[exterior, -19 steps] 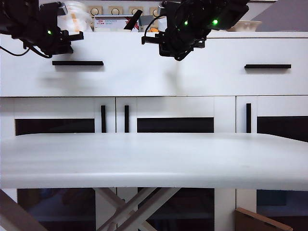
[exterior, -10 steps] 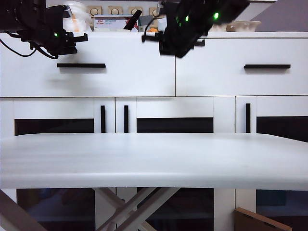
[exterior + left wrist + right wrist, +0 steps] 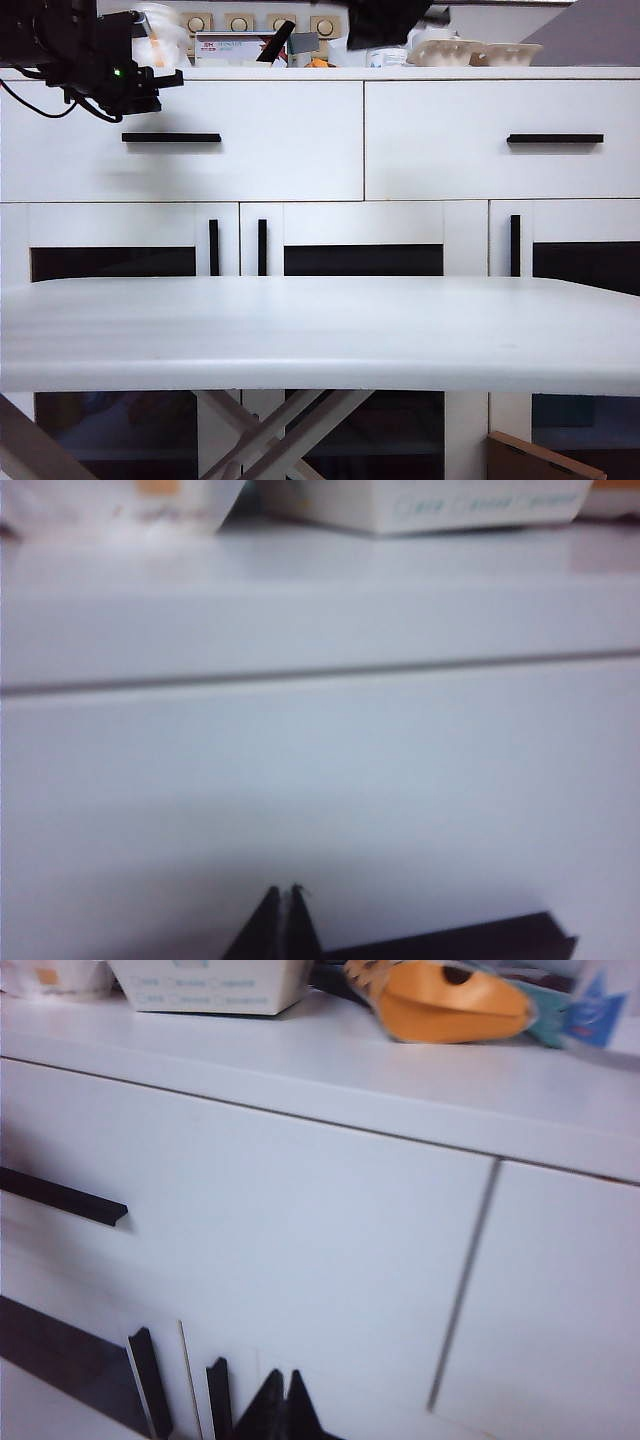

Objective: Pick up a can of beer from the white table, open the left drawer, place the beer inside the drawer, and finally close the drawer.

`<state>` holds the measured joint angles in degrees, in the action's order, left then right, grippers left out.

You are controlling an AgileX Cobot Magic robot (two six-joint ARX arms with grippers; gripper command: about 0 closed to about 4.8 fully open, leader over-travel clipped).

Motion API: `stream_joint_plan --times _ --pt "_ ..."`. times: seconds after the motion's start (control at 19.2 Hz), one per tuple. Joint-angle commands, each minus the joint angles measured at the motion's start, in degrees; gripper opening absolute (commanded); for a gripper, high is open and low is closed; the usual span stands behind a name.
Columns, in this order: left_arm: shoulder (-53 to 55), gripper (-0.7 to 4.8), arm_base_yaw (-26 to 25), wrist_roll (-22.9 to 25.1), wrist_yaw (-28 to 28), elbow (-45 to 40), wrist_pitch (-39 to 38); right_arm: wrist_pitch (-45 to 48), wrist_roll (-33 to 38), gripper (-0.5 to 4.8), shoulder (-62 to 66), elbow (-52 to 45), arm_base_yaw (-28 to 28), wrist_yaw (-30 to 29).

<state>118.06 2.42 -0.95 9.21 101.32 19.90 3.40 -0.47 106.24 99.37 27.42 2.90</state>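
Observation:
The can of beer is out of view in every frame. The left drawer (image 3: 240,150) is shut flush with the sideboard, its black bar handle (image 3: 170,137) level. My left gripper (image 3: 283,892) is shut and empty; it hovers close to the drawer front (image 3: 320,780), just above the handle (image 3: 450,942). In the exterior view my left gripper (image 3: 165,78) sits at the upper left, over the handle's left end. My right gripper (image 3: 283,1375) is shut and empty, facing the left drawer front (image 3: 250,1230) from higher up. The right arm (image 3: 385,22) is mostly cut off at the top edge. The white table (image 3: 320,330) is bare.
The right drawer (image 3: 500,140) with its handle (image 3: 555,138) is shut. Lower doors with vertical black handles (image 3: 214,247) sit below. On the sideboard top stand a white box (image 3: 210,985), an orange packet (image 3: 450,1005) and bowls (image 3: 510,52).
The left drawer front has slid back until flush with the sideboard. The right arm has risen almost out of the top of the exterior view. The left gripper has shifted slightly right.

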Motion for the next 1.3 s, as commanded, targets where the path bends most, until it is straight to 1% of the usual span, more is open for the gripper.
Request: stream_joint_plan --times 0.05,0.16,0.26,0.47,0.57,0.62,0.68,0.78,0.83,0.89,0.99,1.15,1.3 --pt "-0.37 -0.06 0.07 0.11 -2.03 1.55 -0.22 -4.33 0.0 -0.01 -3.78 0.2 0.02 -1.75" --pt "-0.26 -0.06 0.07 0.28 -3.06 4.13 -2.32 -8.17 0.07 -0.01 -5.62 0.17 0.04 -5.03" --pt "-0.15 -0.06 0.09 0.28 -2.82 6.58 -5.92 -11.23 0.04 -0.01 -7.1 0.17 0.02 -5.51" --pt "-5.44 -0.06 0.87 0.24 -1.4 6.8 -10.75 -18.45 -0.04 -0.01 -12.9 0.17 0.0 -5.11" --pt "-9.35 -0.06 1.4 0.24 -1.44 6.8 -15.3 -21.33 -2.64 -0.01 -16.96 0.17 -0.04 -3.8" --pt "-12.35 -0.06 1.44 0.22 -1.42 6.78 -19.12 -22.91 -5.11 -0.01 -19.96 0.17 -0.04 -3.98" --pt "-15.21 -0.06 1.75 0.22 -1.4 6.78 -23.19 -24.41 -6.08 -0.01 -22.05 0.15 -0.04 -4.07" --pt "-20.83 -0.06 2.51 0.04 0.11 6.6 -31.47 -29.44 -5.95 -0.01 -26.16 -0.24 -0.11 -3.8" --pt "-23.39 -0.06 3.32 0.09 0.76 5.86 -33.77 -30.47 -5.99 -0.01 -27.74 -1.53 -0.11 -3.67" --pt "-26.27 -0.06 4.31 0.59 0.7 4.37 -35.32 -30.58 -6.03 -0.01 -29.38 -3.74 -0.11 -3.69" --pt "-33.68 -0.06 5.99 1.57 0.7 -1.31 -36.15 -28.76 -5.35 -0.01 -34.71 -11.76 -0.11 -3.72" --pt "-45.42 -0.06 8.26 1.6 -0.66 -12.74 -35.28 -20.96 -5.05 -0.01 -44.37 -25.75 -0.11 -3.74" --pt "-57.11 -0.06 8.66 1.57 -1.33 -24.81 -35.19 -15.5 -5.05 -0.01 -53.07 -37.68 -0.11 -3.74"
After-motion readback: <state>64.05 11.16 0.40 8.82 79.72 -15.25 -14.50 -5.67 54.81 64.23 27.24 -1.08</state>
